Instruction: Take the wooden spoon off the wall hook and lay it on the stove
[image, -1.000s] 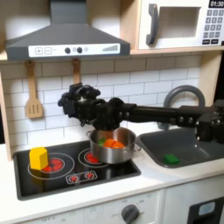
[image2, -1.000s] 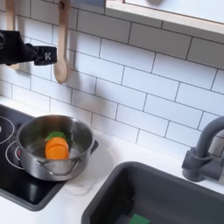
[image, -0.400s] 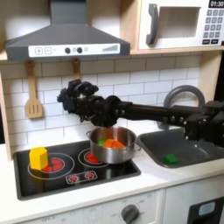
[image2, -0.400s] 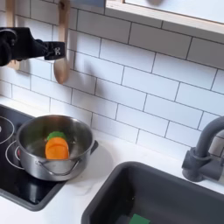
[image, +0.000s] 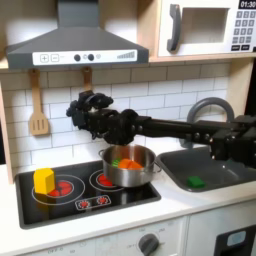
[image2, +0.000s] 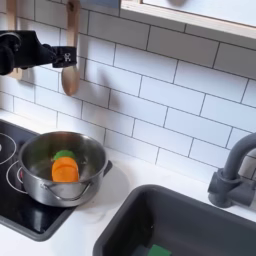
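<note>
The wooden spoon (image2: 70, 78) hangs upright on the tiled wall from a hook under the hood, and its handle (image: 87, 80) shows above the arm. My gripper (image2: 66, 57) is level with the handle just above the oval bowl, and a dark finger crosses in front of it. In the first exterior view the gripper (image: 84, 102) covers the spoon's lower part. How the jaws stand on the handle is too dark to read. The black stove (image: 70, 200) with red burner rings lies below.
A steel pot (image: 128, 166) holding an orange piece stands on the right burner, directly under the arm. A yellow block (image: 44, 180) sits on the left burner. A slotted spatula (image: 38, 106) hangs at the first exterior view's left. Sink (image: 215, 172) and faucet (image: 206, 106) are at its right.
The gripper has closed in on the spoon's handle since a second ago. Over the last half second it has only edged slightly to the second exterior view's right.
</note>
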